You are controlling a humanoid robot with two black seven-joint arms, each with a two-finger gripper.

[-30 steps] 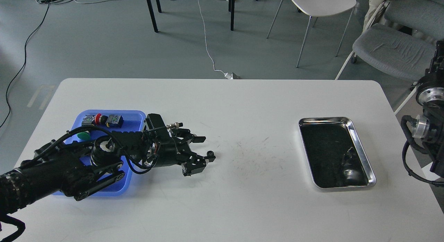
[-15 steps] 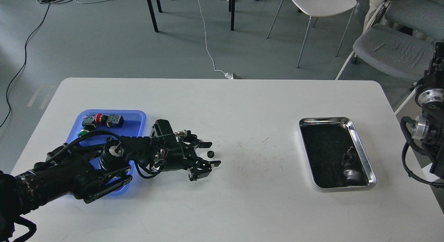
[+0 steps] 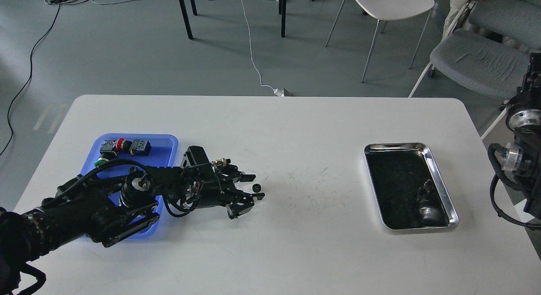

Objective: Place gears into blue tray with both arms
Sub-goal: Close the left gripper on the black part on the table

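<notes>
Now my left end effector (image 3: 252, 187) is spread wide around the little gear (image 3: 255, 187) on the white worktop (image 3: 296, 126), so I should squeeze slowly and carry it left to the blue tray (image 3: 169, 145).

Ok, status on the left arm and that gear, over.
Left gripper open, fingers either side of gear on the table. Right gripper at right edge of view. Blue tray behind, holds push-buttons. Nothing in the way.
</notes>
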